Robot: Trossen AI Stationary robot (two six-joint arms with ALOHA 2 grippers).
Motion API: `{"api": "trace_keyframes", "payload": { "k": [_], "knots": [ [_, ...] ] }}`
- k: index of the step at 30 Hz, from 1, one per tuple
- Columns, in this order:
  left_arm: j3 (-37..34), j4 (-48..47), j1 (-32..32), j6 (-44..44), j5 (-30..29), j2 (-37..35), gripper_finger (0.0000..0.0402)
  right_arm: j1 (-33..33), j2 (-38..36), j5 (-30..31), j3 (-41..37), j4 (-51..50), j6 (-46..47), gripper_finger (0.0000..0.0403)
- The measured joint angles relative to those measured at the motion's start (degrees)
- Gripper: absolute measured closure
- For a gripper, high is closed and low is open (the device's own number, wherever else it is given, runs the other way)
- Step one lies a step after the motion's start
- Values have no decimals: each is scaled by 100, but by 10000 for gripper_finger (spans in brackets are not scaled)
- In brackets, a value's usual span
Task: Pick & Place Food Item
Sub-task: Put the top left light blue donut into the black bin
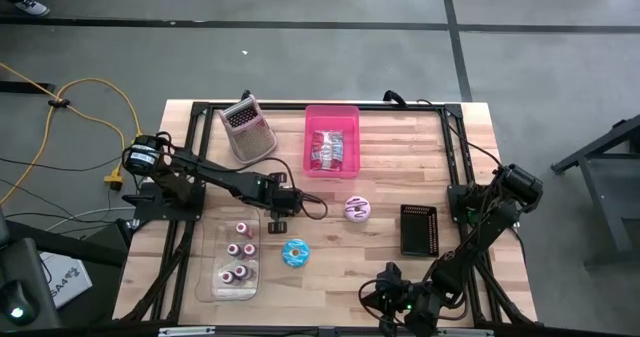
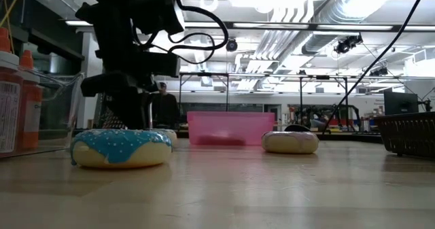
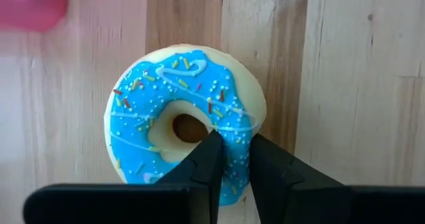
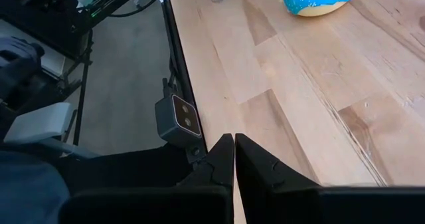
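A blue-frosted donut with sprinkles lies flat on the wooden table, near its middle. My left gripper reaches it from the table's far left, slanting steeply down, and is shut on its ring. In the low view the gripper comes down behind the donut. My right gripper hangs shut with nothing in it at the table's near right. My left gripper has a section of the donut's ring between its two fingers. One finger stands at the hole's edge and the other at the outer rim. The fingers slant down from the far left. The donut lies flat on the table.
A pink-frosted donut lies right of the blue one. A pink bin with wrapped items and a metal grater stand at the far side. A clear tray with small bottles sits near left, a black basket at right.
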Motion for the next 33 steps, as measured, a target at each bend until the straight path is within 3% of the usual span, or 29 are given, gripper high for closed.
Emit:
{"api": "trace_keyframes", "payload": {
  "k": [12, 24, 29, 33],
  "knots": [
    [275, 75, -38, -52, 245, -714, 345, -2, 0, 24, 0, -81, -48, 401],
    [306, 1643, -179, -642, 2199, -1643, 345, -125, 0, 472, 0, -99, -808, 401],
    [306, 1955, -415, -671, 2522, -1626, 345, -252, 0, 474, -1, -93, -1295, 388],
    [306, 2124, -695, -673, 2535, -1594, 345, -385, 0, 472, 0, -66, -1644, 354]
  ]
}}
